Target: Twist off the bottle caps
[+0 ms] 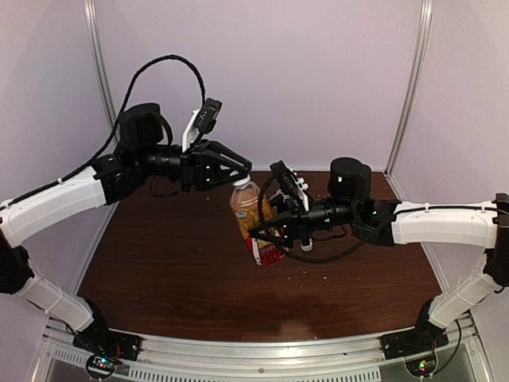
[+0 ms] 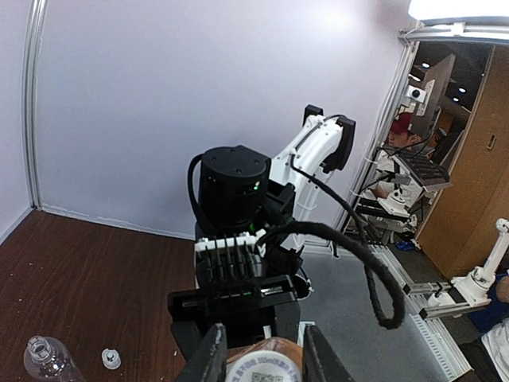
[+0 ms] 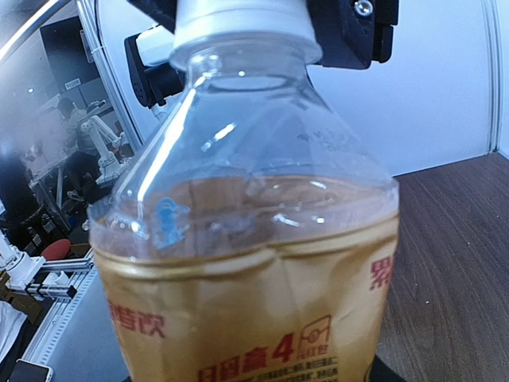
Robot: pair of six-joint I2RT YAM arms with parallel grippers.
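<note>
The right wrist camera shows just the tips of its own fingers at the bottom edge. The amber bottle [image 1: 248, 208] fills that view, with its base cut off below. From above, the right gripper [image 1: 266, 227] is clamped round the bottle's labelled middle and holds it tilted over the table [image 1: 175, 263], with the neck leaning toward the left arm. The base hangs clear of the wood.

The left gripper [image 1: 242, 169] is closed on the white cap [image 1: 241, 182], which sits on the neck. In the left wrist view a finger [image 2: 213, 354] presses each side of it, and the frame's bottom edge crops most of the cap.

Brown liquid reaches the bottle's shoulder, with clear plastic above it. The label carries red characters and looks creased.

A clear bottle [image 2: 44, 356] shows only in the low left corner of the left wrist view, partly cut off, so how it is lying or standing is hard to judge. A loose cap [image 2: 110, 359] sits just beside it on the table.
</note>
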